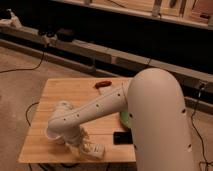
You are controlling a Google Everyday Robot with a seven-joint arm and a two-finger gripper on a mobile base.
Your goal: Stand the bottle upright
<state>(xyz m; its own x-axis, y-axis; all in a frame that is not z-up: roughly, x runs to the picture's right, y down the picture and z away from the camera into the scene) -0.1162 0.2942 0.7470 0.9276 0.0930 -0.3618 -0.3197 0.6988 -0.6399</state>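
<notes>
Seemingly the job is barely begun. At the left of the wooden surface [55,95] a round white part of the arm hangs near the front edge. Just to its right the gripper [81,143] hangs low over the front edge, pointing down and right toward the bottle [95,149]. The bottle is a small white shape that looks wider than tall, so I judge it to be lying on its side, right at the front edge. The gripper is at the bottle's left end, touching it or just beside it. Whether it is spread or clamped on anything I cannot tell.

Further right a flat black object [121,137] lies near the bottle, with something green [123,118] behind it at the foot of the arm's big white housing. A small reddish thing [102,84] lies well apart at the back edge.

So, by my reading, the reach is done. What is left is a firm hold, then the tipping up of the bottle and its release on its base.
</notes>
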